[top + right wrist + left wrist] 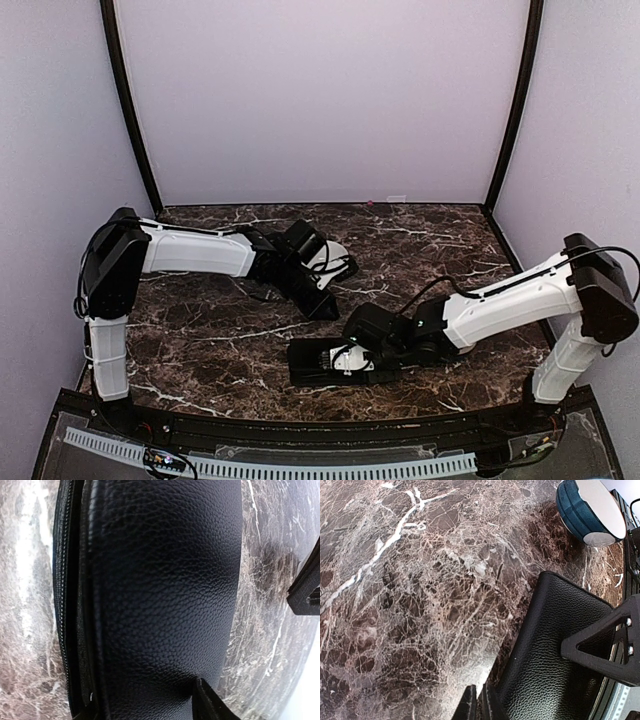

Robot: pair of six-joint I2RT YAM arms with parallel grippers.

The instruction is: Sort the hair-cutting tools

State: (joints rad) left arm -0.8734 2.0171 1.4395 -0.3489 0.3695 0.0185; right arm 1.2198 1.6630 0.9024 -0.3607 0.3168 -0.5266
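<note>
Marble tabletop (430,240) spreads wide around the black case (305,365) under the right fingers (306,587).

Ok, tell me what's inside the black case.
Only the leather outside of the black case and its zipper show; the inside is covered, so any contents cannot be seen.

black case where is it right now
In the top view the black case lies front-centre on the table, beneath the right end effector.
</note>
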